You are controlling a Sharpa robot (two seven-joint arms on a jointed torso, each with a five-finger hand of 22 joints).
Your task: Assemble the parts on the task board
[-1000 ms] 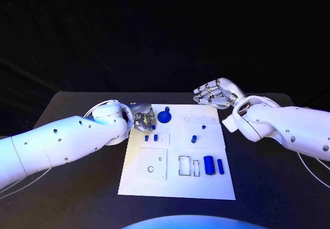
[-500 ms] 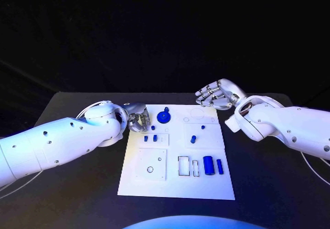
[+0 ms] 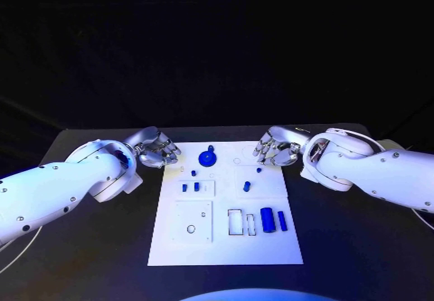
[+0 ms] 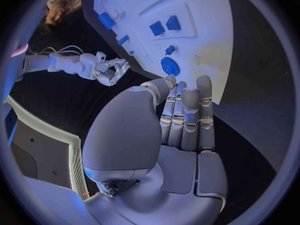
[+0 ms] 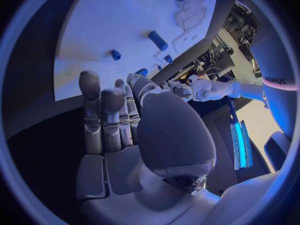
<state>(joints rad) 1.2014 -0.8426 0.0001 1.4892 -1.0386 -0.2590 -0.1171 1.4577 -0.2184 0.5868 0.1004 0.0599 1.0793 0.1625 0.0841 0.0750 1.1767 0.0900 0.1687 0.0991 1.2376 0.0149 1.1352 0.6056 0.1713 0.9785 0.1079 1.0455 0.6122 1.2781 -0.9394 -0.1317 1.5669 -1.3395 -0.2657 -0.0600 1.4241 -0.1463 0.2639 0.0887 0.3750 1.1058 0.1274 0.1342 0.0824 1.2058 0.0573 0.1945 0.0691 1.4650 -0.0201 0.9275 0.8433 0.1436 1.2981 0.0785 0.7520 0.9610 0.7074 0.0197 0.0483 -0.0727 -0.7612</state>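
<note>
Hovering off the task board's [image 3: 226,241] far left corner, the left hand [image 3: 155,149] holds nothing, fingers straight and side by side. Blue parts [image 3: 268,217] lie on the white board on the tabletop [image 3: 90,251]. At its far right corner, the right hand [image 3: 276,147] is likewise empty.

The head camera looks forward and down at a slant onto the black counter [image 3: 362,251], taking in the whole task board [image 3: 224,213] from some way off. Each wrist camera sits close behind its own hand, looking along the fingers [image 4: 187,115] toward the board [image 4: 187,15]. Both wrist views share the board's far end with the head view, and each catches the opposite hand: the right hand [image 4: 111,70] and the left hand [image 5: 187,87].
</note>
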